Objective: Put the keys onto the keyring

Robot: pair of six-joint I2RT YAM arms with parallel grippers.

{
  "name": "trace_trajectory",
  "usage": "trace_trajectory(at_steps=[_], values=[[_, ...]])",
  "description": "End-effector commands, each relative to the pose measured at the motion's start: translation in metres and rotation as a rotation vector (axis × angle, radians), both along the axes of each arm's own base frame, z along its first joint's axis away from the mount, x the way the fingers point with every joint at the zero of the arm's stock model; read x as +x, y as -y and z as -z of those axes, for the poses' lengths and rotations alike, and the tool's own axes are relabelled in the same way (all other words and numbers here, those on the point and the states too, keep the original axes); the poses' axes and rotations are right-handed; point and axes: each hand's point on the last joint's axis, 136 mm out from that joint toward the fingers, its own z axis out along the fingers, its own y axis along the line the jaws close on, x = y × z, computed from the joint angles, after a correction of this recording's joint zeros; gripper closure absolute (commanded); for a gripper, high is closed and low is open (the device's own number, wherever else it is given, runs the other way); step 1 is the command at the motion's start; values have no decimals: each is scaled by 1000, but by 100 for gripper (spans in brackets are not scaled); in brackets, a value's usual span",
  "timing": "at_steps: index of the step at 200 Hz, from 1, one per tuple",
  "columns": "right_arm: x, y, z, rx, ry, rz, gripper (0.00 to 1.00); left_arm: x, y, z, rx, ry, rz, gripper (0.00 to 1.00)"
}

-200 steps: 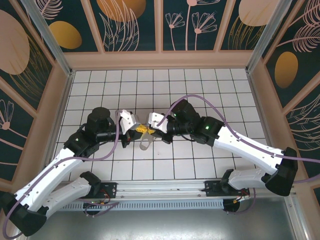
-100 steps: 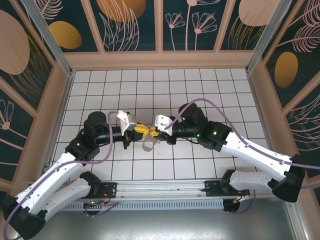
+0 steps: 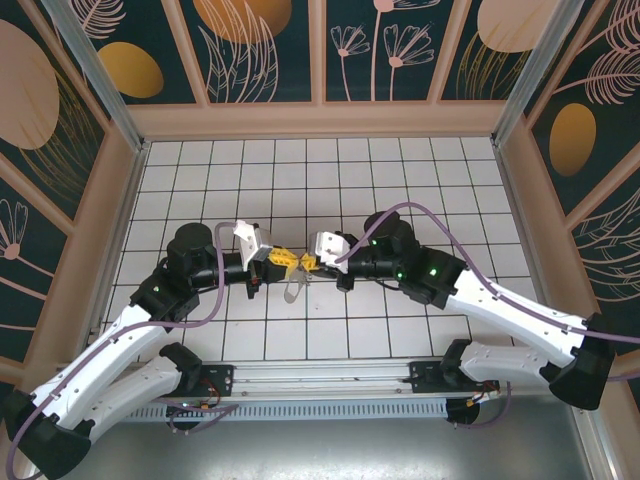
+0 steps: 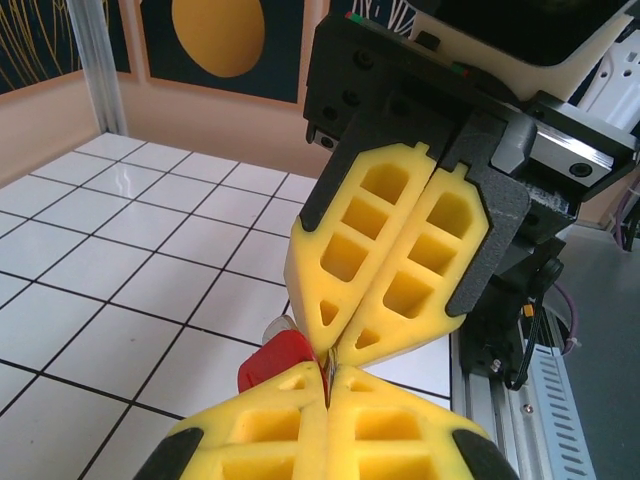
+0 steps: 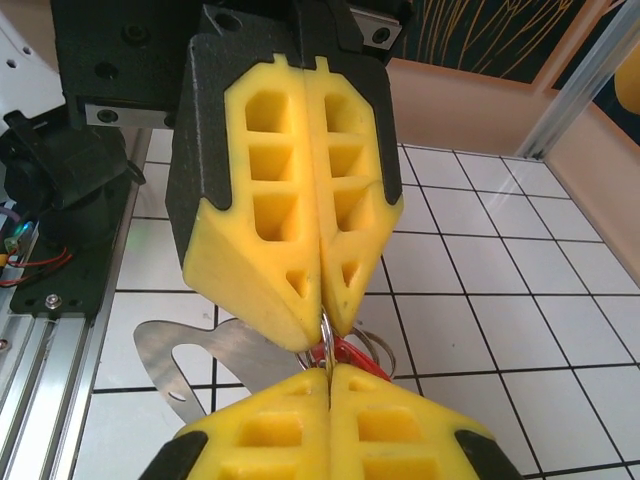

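Thin wire, likely slippery
Your left gripper [image 3: 282,258] and right gripper [image 3: 308,264] both clamp the stiff keyring [image 5: 324,327]; light keys [image 5: 210,355] dangle nearside.

Counter [image 3: 330,170]: open tiles 10 to 2 o'clock. Centre blocked: left gripper [image 3: 282,258], right gripper [image 3: 307,264], tip to tip.

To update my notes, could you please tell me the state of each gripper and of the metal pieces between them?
Left gripper, yellow foam fingers: shut, pinching a thin silvery wire ring.
Right gripper, yellow foam fingers: shut, tip to tip with the left.
Small red-headed piece: off the tiles, at the meeting tips.
Flat pale grey metal loop: hanging beneath the tips.
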Motion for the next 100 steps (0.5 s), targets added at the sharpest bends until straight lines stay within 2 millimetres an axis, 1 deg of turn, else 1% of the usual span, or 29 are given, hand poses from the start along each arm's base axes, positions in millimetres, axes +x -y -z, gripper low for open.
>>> trace_trajectory(at_steps=[1,17,44,78,100], values=[[-3,5,8,-17,29,10,89,-8,1,-34,-68,94,41,100],[-6,7,5,1,44,5,85,-8,1,-33,-61,93,41,100],[-9,6,2,16,64,-3,83,-8,2,-31,-48,86,47,100],[-7,6,6,6,101,19,80,-11,3,-31,-38,86,68,100],[-6,7,2,25,123,36,78,-12,4,-30,-30,76,85,100]])
